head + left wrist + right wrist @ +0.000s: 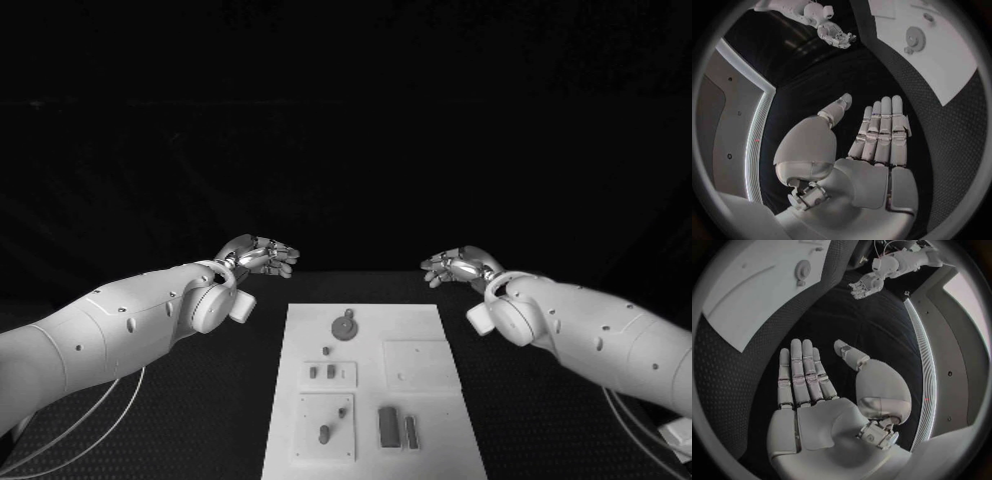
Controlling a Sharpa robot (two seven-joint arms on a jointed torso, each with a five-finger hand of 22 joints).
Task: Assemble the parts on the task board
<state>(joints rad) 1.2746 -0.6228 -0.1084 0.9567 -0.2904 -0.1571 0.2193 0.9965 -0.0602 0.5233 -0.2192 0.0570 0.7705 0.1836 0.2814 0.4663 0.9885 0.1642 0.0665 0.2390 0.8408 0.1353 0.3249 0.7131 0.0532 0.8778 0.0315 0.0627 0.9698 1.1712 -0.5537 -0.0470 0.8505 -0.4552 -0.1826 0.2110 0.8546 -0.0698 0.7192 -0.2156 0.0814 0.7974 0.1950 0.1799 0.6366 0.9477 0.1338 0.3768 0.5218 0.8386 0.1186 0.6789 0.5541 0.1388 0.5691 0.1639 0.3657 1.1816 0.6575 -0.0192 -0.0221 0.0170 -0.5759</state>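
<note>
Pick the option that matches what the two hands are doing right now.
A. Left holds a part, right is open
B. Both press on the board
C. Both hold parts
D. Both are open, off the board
D: the left hand and right hand show flat, bare palms over the black table, clear of the task board.

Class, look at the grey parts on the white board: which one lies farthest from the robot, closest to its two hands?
The round disc-shaped part at the board's far end. The other parts are small pegs and bars in the middle and near end.
</note>
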